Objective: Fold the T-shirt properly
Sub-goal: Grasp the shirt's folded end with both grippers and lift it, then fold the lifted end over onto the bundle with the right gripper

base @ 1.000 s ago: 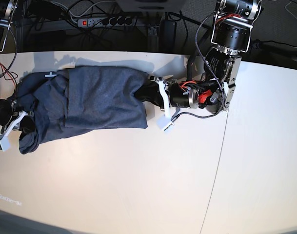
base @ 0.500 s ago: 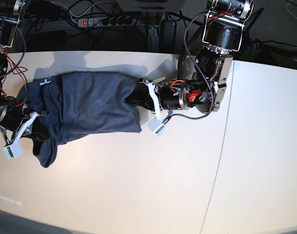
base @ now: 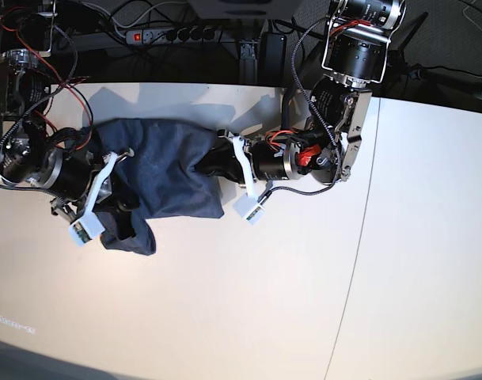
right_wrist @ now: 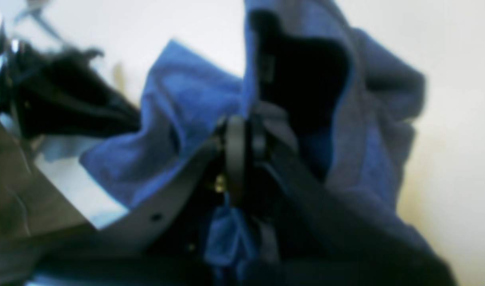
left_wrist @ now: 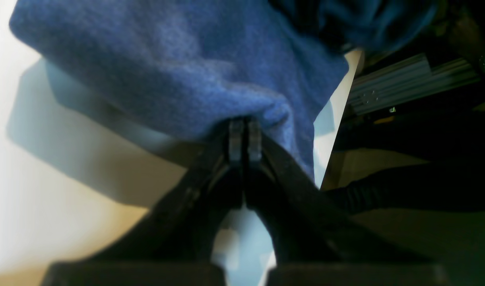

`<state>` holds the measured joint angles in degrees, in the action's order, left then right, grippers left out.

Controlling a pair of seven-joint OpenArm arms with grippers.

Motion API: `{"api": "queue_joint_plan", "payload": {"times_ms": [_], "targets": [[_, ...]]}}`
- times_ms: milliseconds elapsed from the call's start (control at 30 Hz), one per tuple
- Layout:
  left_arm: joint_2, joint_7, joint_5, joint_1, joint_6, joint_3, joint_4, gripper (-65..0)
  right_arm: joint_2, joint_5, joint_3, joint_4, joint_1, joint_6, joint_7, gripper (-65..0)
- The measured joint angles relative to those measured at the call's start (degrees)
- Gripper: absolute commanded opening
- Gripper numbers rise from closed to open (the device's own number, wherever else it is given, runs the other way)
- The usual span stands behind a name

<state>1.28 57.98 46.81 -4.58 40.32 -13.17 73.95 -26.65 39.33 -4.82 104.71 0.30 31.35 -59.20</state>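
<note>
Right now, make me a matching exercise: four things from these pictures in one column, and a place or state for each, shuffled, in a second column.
Things:
1. T-shirt
2. left gripper
3. right gripper
4. power strip

Places or states:
A. behind the table's far edge
B. jaws shut on cloth at the base view's right end of the garment
C. held up off the table between both arms
D. jaws shut on cloth at the base view's left end of the garment

Pairs: 1-C, 2-B, 3-D, 4-A

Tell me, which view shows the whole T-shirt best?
The base view: the T-shirt shows whole, bunched between both arms. The left wrist view shows only cloth at the shut left gripper; the right wrist view, blurred folds.
</note>
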Motion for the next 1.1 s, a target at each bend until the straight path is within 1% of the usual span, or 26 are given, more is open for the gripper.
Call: {"api": "queue_joint_plan", "payload": {"times_ms": [200, 533, 633, 733, 800, 867, 1000, 1033, 1067, 1100], "targets": [[0.0, 0.0, 0.0, 0.0, 0.0, 0.0, 0.0, -65.0, 0.0, -6.3, 9.2, 0.6, 0.0, 0.0, 1.4, -65.0], [0.0, 0.1, -0.7, 0.0, 0.0, 0.0, 0.0, -65.0, -0.3, -21.0, 22.7, 1.5, 0.1, 0.0, 5.8, -65.0], [-0.2, 0.3, -1.0, 0.0, 0.0, 0.1, 0.0, -65.0, -0.3, -25.8, 26.0, 1.6, 0.3, 0.0, 7.1, -65.0], [-0.3, 0.9, -1.3, 0.0, 0.0, 0.2, 0.0, -65.0, -0.5, -28.6, 28.1, 1.6, 0.3, 0.0, 8.0, -65.0], [-0.7, 1.2, -0.6, 0.0, 0.0, 0.7, 0.0, -65.0, -0.5, -28.8, 28.7, 1.6, 0.3, 0.0, 8.0, -65.0], [-1.6, 1.1, 2.4, -0.2, 0.0, 1.6, 0.0, -65.0, -0.5, -28.6, 28.9, 1.6, 0.3, 0.0, 8.2, -65.0], [-4.0, 1.2, 5.5, -1.9, 0.0, 6.1, 0.0, -65.0, -0.5, -24.7, 29.1, 1.6, 0.3, 0.0, 8.2, -65.0], [-4.9, 1.4, 6.2, -2.2, 0.0, 7.4, 0.0, -65.0, -0.5, -23.4, 29.1, 1.6, 0.3, 0.0, 8.2, -63.6], [-5.6, 2.3, 6.9, -2.3, 0.0, 8.6, 0.0, -65.0, -0.5, -22.5, 29.1, 1.6, 0.3, 0.0, 8.5, -59.0], [-6.1, 2.6, 7.2, -2.3, 0.0, 9.6, 0.0, -65.0, -0.5, -22.0, 29.1, 1.6, 0.3, 0.0, 9.4, -56.1]]}}
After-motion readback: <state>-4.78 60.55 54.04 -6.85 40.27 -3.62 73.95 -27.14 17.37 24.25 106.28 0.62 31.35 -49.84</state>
